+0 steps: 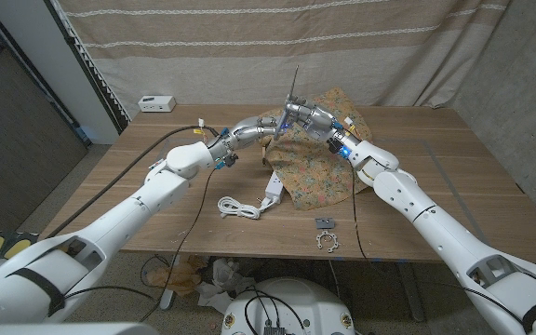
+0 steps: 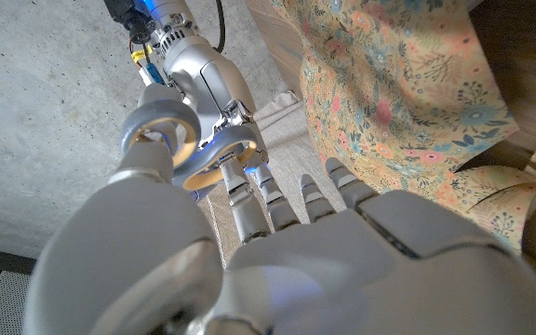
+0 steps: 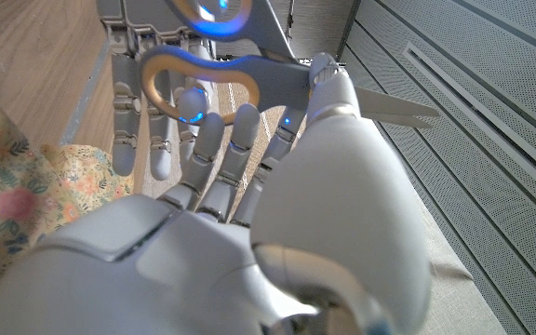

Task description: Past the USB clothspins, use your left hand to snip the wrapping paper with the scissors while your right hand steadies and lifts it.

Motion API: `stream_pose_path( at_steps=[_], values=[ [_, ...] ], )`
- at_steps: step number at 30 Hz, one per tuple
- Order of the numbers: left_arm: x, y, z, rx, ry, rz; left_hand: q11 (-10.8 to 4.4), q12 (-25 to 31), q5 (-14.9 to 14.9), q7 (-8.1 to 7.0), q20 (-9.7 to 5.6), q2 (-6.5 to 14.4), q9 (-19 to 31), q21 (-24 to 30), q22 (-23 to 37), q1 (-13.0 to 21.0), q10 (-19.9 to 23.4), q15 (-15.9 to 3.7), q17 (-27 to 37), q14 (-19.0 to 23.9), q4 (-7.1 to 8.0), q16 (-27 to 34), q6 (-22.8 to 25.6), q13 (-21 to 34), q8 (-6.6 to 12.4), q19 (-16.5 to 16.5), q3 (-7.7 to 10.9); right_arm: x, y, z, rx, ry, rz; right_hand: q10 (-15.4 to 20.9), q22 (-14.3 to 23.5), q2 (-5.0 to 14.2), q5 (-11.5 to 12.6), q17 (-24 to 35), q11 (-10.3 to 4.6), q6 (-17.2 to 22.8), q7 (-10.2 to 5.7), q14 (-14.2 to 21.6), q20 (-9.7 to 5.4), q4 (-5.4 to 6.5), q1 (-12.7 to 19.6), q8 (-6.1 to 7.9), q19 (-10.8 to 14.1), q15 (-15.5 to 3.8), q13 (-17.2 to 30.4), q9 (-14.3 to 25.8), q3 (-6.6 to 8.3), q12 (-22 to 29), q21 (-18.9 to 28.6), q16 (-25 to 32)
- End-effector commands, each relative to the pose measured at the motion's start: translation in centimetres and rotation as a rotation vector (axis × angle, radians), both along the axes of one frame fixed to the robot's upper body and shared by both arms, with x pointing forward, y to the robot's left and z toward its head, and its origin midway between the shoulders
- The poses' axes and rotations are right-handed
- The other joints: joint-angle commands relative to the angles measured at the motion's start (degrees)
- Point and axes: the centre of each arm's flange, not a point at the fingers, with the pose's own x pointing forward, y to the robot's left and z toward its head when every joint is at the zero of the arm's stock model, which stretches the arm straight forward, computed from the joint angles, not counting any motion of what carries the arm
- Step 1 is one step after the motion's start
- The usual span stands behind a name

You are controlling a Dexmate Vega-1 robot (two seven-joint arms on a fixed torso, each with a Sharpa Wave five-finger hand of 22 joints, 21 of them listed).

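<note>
Head view, lower middle of frame: small pale ring-shaped piece (image 1: 327, 243) near the front edge of the wooden table (image 1: 454, 167); its detail is too small to tell. Just above it, a small grey flat piece (image 1: 325, 223). To the left, a coiled white cable (image 1: 238, 207), and beside it a white power strip (image 1: 273, 191) touching the lower left edge of the wrapping paper (image 1: 319, 172).

Wrapping paper: tan, floral print, lying crumpled at frame centre, partly under the right forearm. No writing can be made out on it.

Upper centre: left hand (image 1: 273, 128) and right hand (image 1: 307, 118) meet above the paper's far edge, with the scissors (image 1: 294, 93) between them, blades pointing up.

Right wrist view: the right hand (image 3: 249, 214) holds the scissors (image 3: 249, 70), thumb pressed near the pivot and fingers behind the orange-lined handle loops. The left hand (image 3: 133, 84) has spread fingers at the loops.

Left wrist view: the left hand's (image 2: 324, 270) thumb reaches to a loop; whether it grips cannot be told.

Upper left: white box (image 1: 156, 103), markings too small to read. Behind it, a striped curtain (image 1: 249, 37).
</note>
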Motion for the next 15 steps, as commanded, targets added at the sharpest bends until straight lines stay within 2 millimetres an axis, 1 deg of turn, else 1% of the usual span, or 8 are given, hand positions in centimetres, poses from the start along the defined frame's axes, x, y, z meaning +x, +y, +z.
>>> stream_pose_path(
  at_steps=[1, 2, 4, 5, 7, 12, 13, 15],
  values=[
    [-0.46, -0.42, -0.2, -0.025, -0.004, 0.011, 0.17, 0.1, -0.2, -0.03, 0.08, 0.1, 0.0, 0.2, 0.3, 0.4, 0.2, -2.66, 0.3, -0.4, 0.35, 0.5, 0.0, 0.3, 0.04, -0.1, 0.19, -0.14, 0.0, -0.25, -0.008, -0.008, -0.018, 9.6, 0.0, 1.64, 0.2, 0.0, -0.22, 0.2, -0.09, 0.6, -9.41, 0.43, 1.5, 0.33, 0.5, -9.69, 1.9, 0.3, 0.87, 0.1, 0.4, -0.1],
    [-0.48, -0.4, -0.23, -0.027, -0.003, 0.013, 0.14, 0.2, -0.3, -0.1, -0.01, 0.1, 0.0, 0.2, 0.3, 0.4, 0.4, -2.82, 0.3, -0.2, 0.41, 0.6, 0.3, 0.3, 0.15, 0.0, 0.2, -0.14, 0.0, -0.27, -0.008, -0.008, -0.018, 9.6, -0.1, 1.64, 0.2, -0.1, -0.29, 0.2, -0.18, 0.5, -9.41, 0.44, 1.5, 0.32, 0.5, -9.69, 1.9, 0.3, 0.87, 0.1, 0.4, -0.2],
    [-0.53, -0.41, -0.26, -0.033, -0.006, 0.021, 0.21, 0.5, -0.5, 0.5, -0.79, 0.4, -0.1, 0.6, 0.3, 0.3, 0.9, -3.12, 0.4, 0.4, 0.6, 0.9, 1.8, 0.3, 0.72, 0.7, 0.27, -0.13, 0.01, -0.31, -0.009, -0.009, -0.022, 9.6, -0.1, 1.62, 0.2, -0.1, -0.25, 0.2, -0.06, 0.5, -9.4, 0.44, 1.5, 0.29, 0.5, -9.7, 1.9, 0.3, 0.86, 0.1, 0.4, -0.2],
    [-0.56, -0.43, -0.27, -0.038, -0.006, 0.023, 0.08, 0.6, -0.5, 0.46, -1.01, 0.4, -0.1, 0.8, 0.4, 0.3, 1.2, -3.16, 0.4, 0.4, 0.63, 0.9, 2.1, 0.3, 0.81, 1.1, 0.29, -0.12, 0.02, -0.31, -0.007, -0.006, -0.024, 9.6, -0.1, 1.61, 0.2, -0.1, -0.23, 0.2, -0.05, 0.6, -9.4, 0.44, 1.5, 0.29, 0.5, -9.7, 1.9, 0.3, 0.85, 0.1, 0.4, -0.1],
    [-0.65, -0.48, -0.33, -0.054, -0.011, 0.036, 0.0, 0.9, -0.6, 1.08, -1.23, 0.6, -0.1, 0.9, 0.4, 0.4, 1.7, -3.2, 0.4, 0.5, 0.67, 0.9, 3.0, 0.4, 1.22, 1.4, 0.39, -0.07, 0.04, -0.32, -0.007, -0.006, -0.027, 9.7, -0.3, 1.62, 0.2, 0.0, -0.3, 0.2, 0.01, 0.6, -9.39, 0.45, 1.5, 0.31, 0.5, -9.7, 1.9, 0.3, 0.86, 0.1, 0.4, -0.1],
    [-0.73, -0.66, -0.47, -0.069, -0.009, 0.047, -0.41, 1.0, -0.8, 0.89, -1.65, 1.3, 0.1, 1.0, 0.5, 1.2, 1.8, -3.72, 0.5, 0.8, 0.55, 1.1, 5.5, 0.4, 2.25, 1.6, 1.01, 0.09, 0.04, -0.43, -0.001, 0.005, -0.034, 9.6, -0.4, 1.59, 0.2, -0.1, -0.41, 0.3, -0.09, 0.6, -9.39, 0.45, 1.5, 0.3, 0.5, -9.71, 1.9, 0.3, 0.85, 0.0, 0.3, -0.2],
    [-0.75, -0.74, -0.51, -0.073, -0.006, 0.052, -0.42, 1.0, -1.0, 1.01, -1.71, 1.7, 0.2, 1.0, 0.5, 1.7, 1.8, -3.81, 0.5, 0.9, 0.46, 1.1, 6.4, 0.4, 2.63, 1.6, 1.4, 0.1, 0.02, -0.45, 0.0, 0.004, -0.037, 9.6, -0.4, 1.6, 0.2, -0.1, -0.25, 0.4, -0.06, 0.6, -9.39, 0.46, 1.5, 0.3, 0.5, -9.7, 1.9, 0.3, 0.86, 0.0, 0.3, -0.2],
    [-0.77, -0.91, -0.69, -0.09, -0.001, 0.057, -0.65, 1.1, -1.2, 0.73, -2.11, 2.3, 0.3, 1.1, 0.5, 2.5, 2.0, -4.19, 0.5, 1.3, 0.33, 1.3, 7.5, 0.5, 3.11, 1.9, 1.99, 0.09, -0.03, -0.49, 0.002, 0.003, -0.04, 9.6, -0.5, 1.59, 0.2, -0.1, -0.29, 0.4, -0.07, 0.6, -9.38, 0.47, 1.5, 0.26, 0.5, -9.7, 1.9, 0.3, 0.86, 0.0, 0.3, -0.2]
  ],
)
